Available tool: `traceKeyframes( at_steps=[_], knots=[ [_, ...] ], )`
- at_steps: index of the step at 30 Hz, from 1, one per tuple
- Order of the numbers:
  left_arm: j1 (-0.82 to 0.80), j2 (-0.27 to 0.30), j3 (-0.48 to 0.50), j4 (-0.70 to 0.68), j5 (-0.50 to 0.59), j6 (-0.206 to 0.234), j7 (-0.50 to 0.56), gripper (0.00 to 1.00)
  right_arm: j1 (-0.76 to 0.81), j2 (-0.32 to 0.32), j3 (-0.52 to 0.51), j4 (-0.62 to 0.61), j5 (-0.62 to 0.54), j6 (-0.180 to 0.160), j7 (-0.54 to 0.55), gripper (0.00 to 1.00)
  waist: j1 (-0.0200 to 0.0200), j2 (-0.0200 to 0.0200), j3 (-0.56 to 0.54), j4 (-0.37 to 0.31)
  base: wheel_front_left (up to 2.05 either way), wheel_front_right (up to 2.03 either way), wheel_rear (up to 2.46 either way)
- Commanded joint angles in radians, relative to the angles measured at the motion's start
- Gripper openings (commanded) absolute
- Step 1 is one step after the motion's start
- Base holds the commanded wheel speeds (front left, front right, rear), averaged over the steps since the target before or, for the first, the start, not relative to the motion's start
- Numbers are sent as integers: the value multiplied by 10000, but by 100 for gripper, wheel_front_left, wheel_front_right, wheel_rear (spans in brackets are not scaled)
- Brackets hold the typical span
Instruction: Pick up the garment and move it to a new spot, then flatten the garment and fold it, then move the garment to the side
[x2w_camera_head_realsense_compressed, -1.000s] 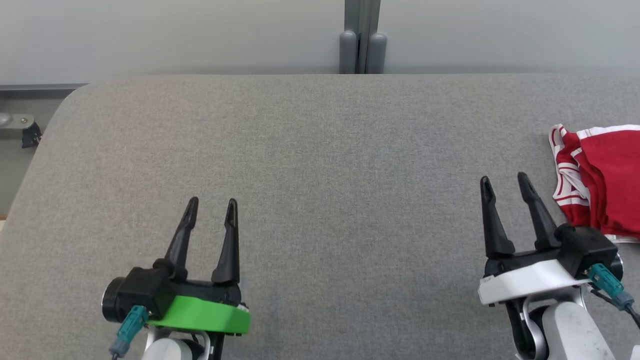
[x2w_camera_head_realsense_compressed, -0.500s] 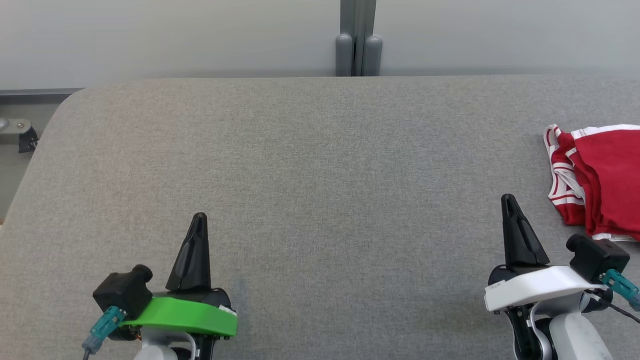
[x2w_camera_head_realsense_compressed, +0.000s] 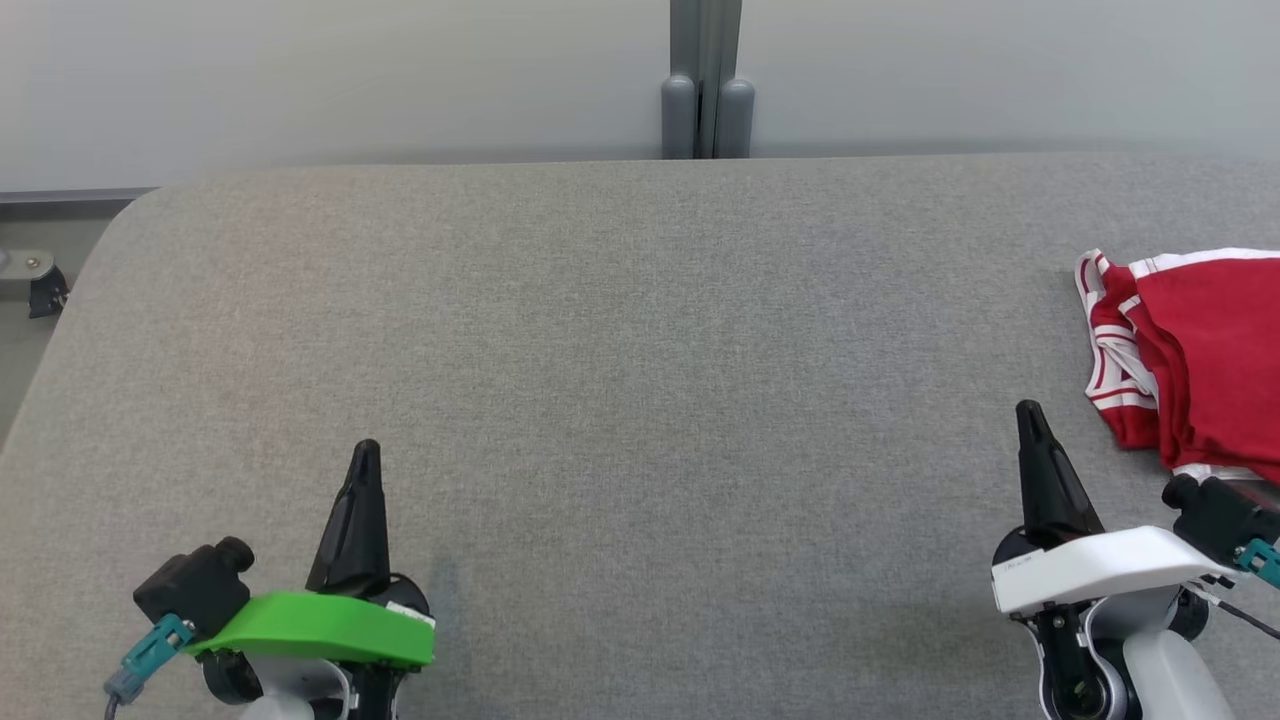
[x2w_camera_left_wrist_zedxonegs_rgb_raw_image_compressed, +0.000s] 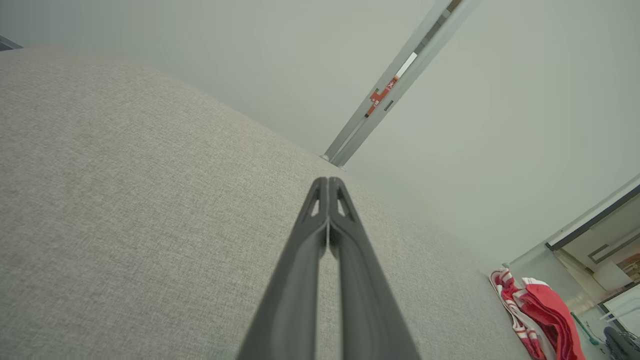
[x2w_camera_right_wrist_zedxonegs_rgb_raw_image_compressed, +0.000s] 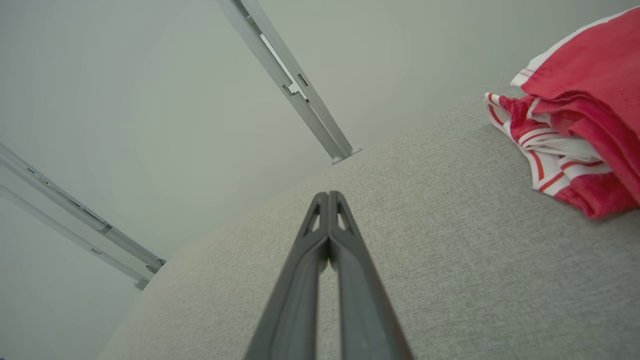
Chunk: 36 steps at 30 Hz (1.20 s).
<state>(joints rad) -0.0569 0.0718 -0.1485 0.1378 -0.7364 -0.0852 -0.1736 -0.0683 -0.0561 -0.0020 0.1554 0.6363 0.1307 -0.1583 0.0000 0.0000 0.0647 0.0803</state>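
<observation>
Your left gripper (x2w_camera_head_realsense_compressed: 365, 455) sat at the near left, fingers pressed together on nothing, well apart from the task's thing. Nothing on the grey tabletop (x2w_camera_head_realsense_compressed: 640, 350) blocked your path, and a grey post (x2w_camera_head_realsense_compressed: 705, 100) stood behind its far edge. Your right gripper (x2w_camera_head_realsense_compressed: 1027, 415), fingers likewise pressed together, was near the folded red garment (x2w_camera_head_realsense_compressed: 1200, 350) at the right edge. Reaching in with them shut would likely have shoved it further off rather than caught it.
</observation>
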Motion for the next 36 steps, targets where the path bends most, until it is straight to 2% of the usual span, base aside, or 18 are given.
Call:
traceKeyframes(
  at_steps=[1,36],
  knots=[
    [-259,75,112,-66,-388,-65,77,0,-245,-82,-51,-85,430,0,99,0,0,0,-11,-14,0,0,0],
    [-392,195,969,411,-4518,-257,1117,0,-327,-139,-398,350,4865,1,1195,0,0,0,-226,-295,0,0,0]
  ],
)
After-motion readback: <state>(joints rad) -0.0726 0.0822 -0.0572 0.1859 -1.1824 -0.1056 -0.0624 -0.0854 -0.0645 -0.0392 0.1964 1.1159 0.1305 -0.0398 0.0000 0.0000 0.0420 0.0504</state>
